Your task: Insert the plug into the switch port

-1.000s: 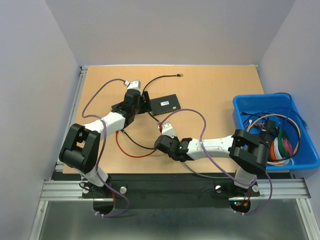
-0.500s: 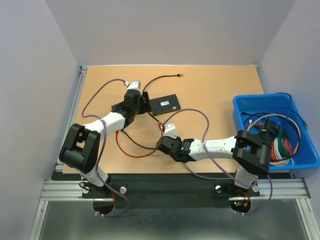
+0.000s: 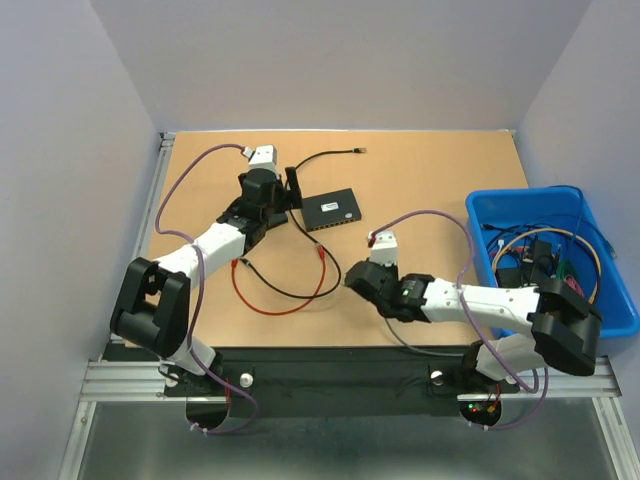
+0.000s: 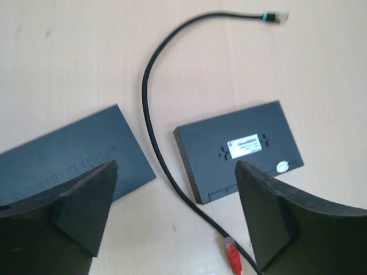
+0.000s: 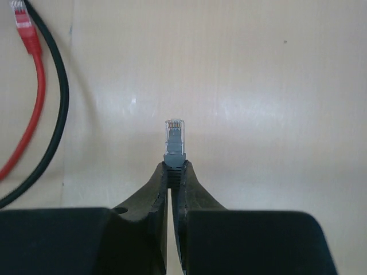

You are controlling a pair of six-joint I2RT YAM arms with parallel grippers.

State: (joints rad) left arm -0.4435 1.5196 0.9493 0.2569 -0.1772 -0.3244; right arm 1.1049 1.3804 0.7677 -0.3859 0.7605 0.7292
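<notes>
**Right wrist view.** The right gripper (image 5: 175,172) is closed to a narrow slit. Its 2 fingertips pinch the rear of the plug (image 5: 175,137). The plug is grey with a clear tip and projects straight ahead of the fingertips. A red cable (image 5: 28,109) and a black cable (image 5: 60,91) lie along the left edge, apart from the plug. Ahead of the plug and to its right there is only bare table (image 5: 275,86).

**Left wrist view.** The left gripper (image 4: 175,166) is spread wide and holds nothing. The switch (image 4: 238,152) lies flat on the table beyond the fingertips, nearer the right finger, with its label side up. Its ports cannot be made out. A second dark box (image 4: 74,154) lies flat by the left finger and is partly hidden by it. The black cable runs through the gap between the 2 boxes. A red connector (image 4: 229,255) lies beside that cable near the bottom edge.

**Top external view.** The left gripper sits just beside the left end of the switch. The right gripper, with the plug, is nearer the front edge of the table and well apart from the switch, with bare table between them. The red and black cables loop to the left of the right gripper. A blue bin (image 3: 520,196) holding cables stands at the right edge of the table.
</notes>
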